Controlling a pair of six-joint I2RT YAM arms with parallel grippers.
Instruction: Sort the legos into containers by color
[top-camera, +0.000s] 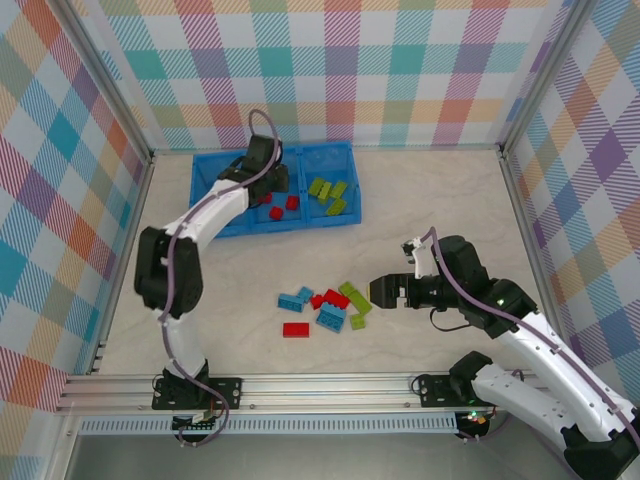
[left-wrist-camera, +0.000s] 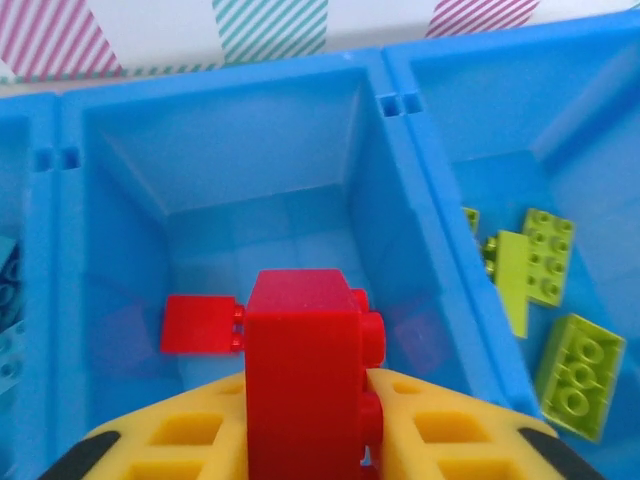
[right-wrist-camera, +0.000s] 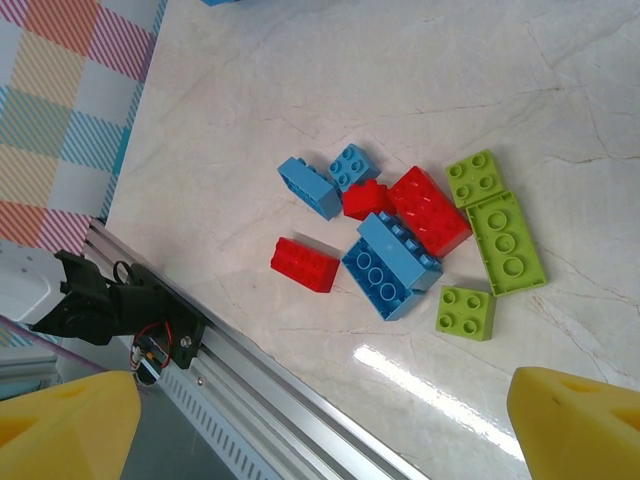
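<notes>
Left wrist view: you see the left gripper (left-wrist-camera: 310, 425) clamped on a red brick (left-wrist-camera: 305, 360). Its two yellow fingers (left-wrist-camera: 180, 440) press against the brick's sides, and the brick stands upright between them. Beyond the held brick is the middle compartment (left-wrist-camera: 250, 170) of the blue tray (left-wrist-camera: 400, 100). A second red brick (left-wrist-camera: 200, 325) rests on that compartment's floor, just left of the held one. Green bricks (left-wrist-camera: 560, 300) lie in the compartment to the right.

Right wrist view: note that the right gripper (right-wrist-camera: 320, 400) stands wide apart, with nothing between its yellow fingers (right-wrist-camera: 580, 420). Beyond them, on the table (right-wrist-camera: 300, 80), a loose cluster of bricks (right-wrist-camera: 400, 240) in red, light blue and green lies clear of both fingers.

Top view: you find the cluster just left of the right gripper and well apart from the tray, which sits at the far side of the table.
</notes>
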